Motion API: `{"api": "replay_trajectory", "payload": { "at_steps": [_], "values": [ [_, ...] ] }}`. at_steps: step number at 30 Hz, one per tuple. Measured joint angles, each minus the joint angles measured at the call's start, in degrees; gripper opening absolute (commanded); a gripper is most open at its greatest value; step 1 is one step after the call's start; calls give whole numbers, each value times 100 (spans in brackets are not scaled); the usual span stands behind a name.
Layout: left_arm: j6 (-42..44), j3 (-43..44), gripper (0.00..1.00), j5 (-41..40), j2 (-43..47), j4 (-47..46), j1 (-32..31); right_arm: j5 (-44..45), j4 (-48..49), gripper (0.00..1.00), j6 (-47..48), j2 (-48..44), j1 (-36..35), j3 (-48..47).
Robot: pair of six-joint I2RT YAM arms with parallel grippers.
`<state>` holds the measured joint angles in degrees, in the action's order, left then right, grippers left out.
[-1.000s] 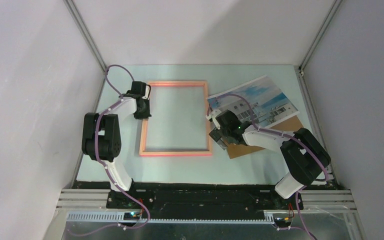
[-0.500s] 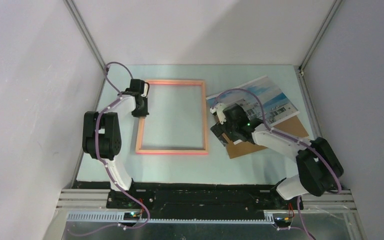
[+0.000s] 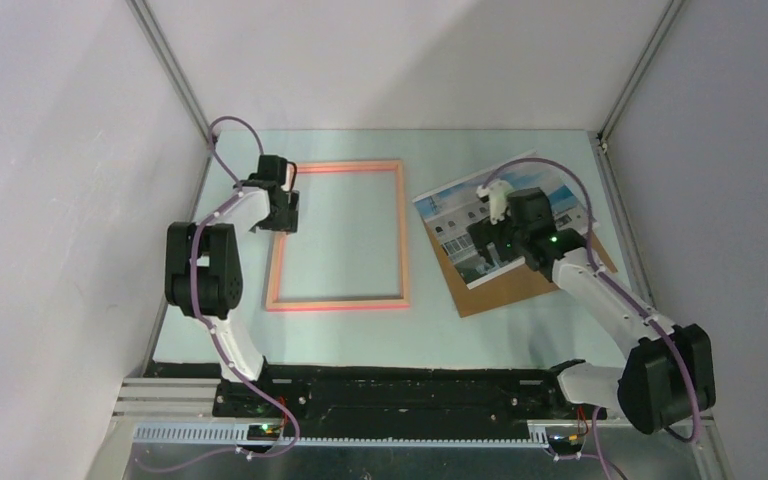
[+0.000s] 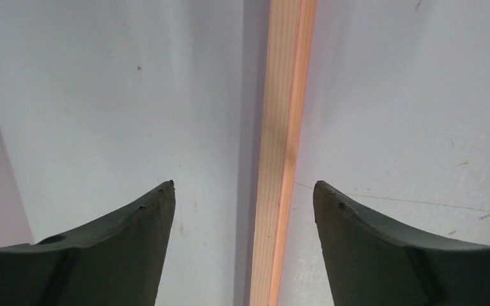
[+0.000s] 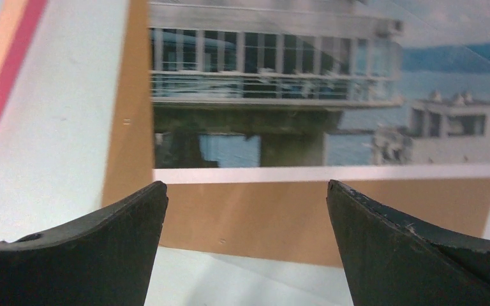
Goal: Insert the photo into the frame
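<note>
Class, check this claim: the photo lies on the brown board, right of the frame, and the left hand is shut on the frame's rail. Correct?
No: the left hand is open, a finger on each side of the frame rail, as the left wrist view shows. The rest holds.

The frame (image 4: 281, 127) has a pale, finely striped wood-grain face, with a bright salmon-orange band along its right edge. The photo (image 5: 268, 95) shows a white multi-storey building with rows of dark windows. Behind the building are blue sky, white cloud and blue-grey sea, and a white margin runs along the near edge. The backing board (image 3: 520, 290) beneath it is plain brown. The counter (image 3: 360, 335) is pale mint. The left hand (image 4: 244, 187) and right hand (image 5: 247, 183) are dark charcoal, and the cables (image 3: 222, 135) are purple.
</note>
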<state>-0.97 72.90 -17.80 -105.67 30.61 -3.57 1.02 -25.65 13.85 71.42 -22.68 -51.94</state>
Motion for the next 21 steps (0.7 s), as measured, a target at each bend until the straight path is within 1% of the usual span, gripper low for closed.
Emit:
{"api": "replay_trajectory", "payload": {
  "at_steps": [1, 3, 7, 10, 13, 17, 21],
  "values": [
    [17, 9, 93, 15, 22, 0, -4, -20, -26, 99, -2, -46, 153, 0],
    [15, 11, 99, 101, 122, 31, -42, -114, -92, 99, -7, -142, 627, 0],
    [-4, 50, 100, 389, 490, 105, -271, -280, -157, 99, -7, -197, 1600, -2],
    [-7, 267, 100, 621, 791, 160, -761, -431, -197, 99, -4, -181, 2347, -2],
    [-24, 640, 100, 931, 916, 157, -1443, -575, -192, 99, -2, -90, 2935, -4],
    [-221, 1261, 100, 1635, 776, 118, -2267, -802, -181, 99, 2, 197, 3606, -4],
    [-568, 1912, 100, 2216, 240, 85, -2761, -999, -142, 99, 72, 494, 4203, -4]
  ]
}}
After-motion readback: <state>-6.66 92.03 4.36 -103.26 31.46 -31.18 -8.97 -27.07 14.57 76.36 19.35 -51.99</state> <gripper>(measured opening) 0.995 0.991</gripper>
